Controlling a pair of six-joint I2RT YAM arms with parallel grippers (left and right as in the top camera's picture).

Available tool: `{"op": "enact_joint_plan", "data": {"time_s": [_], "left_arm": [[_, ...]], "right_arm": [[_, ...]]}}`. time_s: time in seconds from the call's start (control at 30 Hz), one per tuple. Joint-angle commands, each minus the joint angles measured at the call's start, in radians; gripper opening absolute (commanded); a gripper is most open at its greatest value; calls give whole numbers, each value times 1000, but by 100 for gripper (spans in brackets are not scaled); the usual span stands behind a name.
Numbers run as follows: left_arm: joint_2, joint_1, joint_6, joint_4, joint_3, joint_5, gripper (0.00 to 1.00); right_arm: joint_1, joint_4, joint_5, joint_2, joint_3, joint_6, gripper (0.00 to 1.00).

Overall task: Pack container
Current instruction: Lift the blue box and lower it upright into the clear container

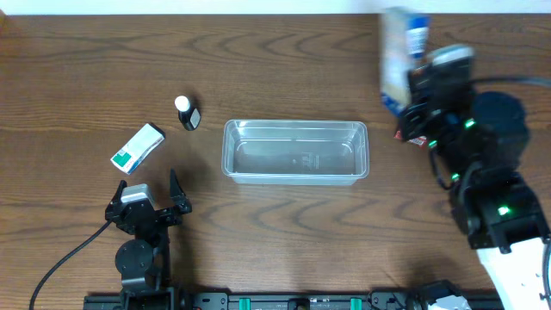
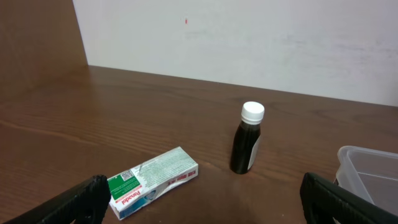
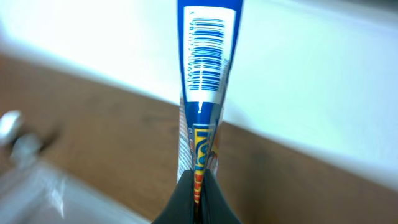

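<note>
The clear plastic container [image 1: 295, 152] sits at the table's middle with nothing in it; its corner shows in the left wrist view [image 2: 368, 171] and blurred in the right wrist view [image 3: 43, 193]. My right gripper [image 1: 419, 103] is shut on a blue and white packet [image 1: 401, 53] with a barcode [image 3: 205, 74], held above the table right of the container. My left gripper [image 1: 151, 207] is open and empty near the front left. A white and green Panadol box [image 1: 138, 147] [image 2: 153, 180] and a dark bottle with a white cap [image 1: 186, 113] [image 2: 247, 138] lie left of the container.
The wooden table [image 1: 284, 241] ends at a white wall at the back [image 2: 249, 37]. The right arm [image 1: 491, 181] stands over the table's right side.
</note>
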Motion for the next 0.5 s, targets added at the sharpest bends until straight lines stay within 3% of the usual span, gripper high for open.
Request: {"op": "enact_joint_plan", "data": {"time_s": [0.0, 0.23, 0.47], "left_arm": [[-5, 4, 17, -37, -21, -16, 98], [-5, 4, 17, -37, -21, -16, 98], [-5, 4, 17, -37, -21, -16, 98]], "right_arm": [[113, -29, -55, 56, 2, -472, 1], [253, -93, 61, 253, 2, -788, 1], [287, -92, 100, 387, 2, -877, 1]]}}
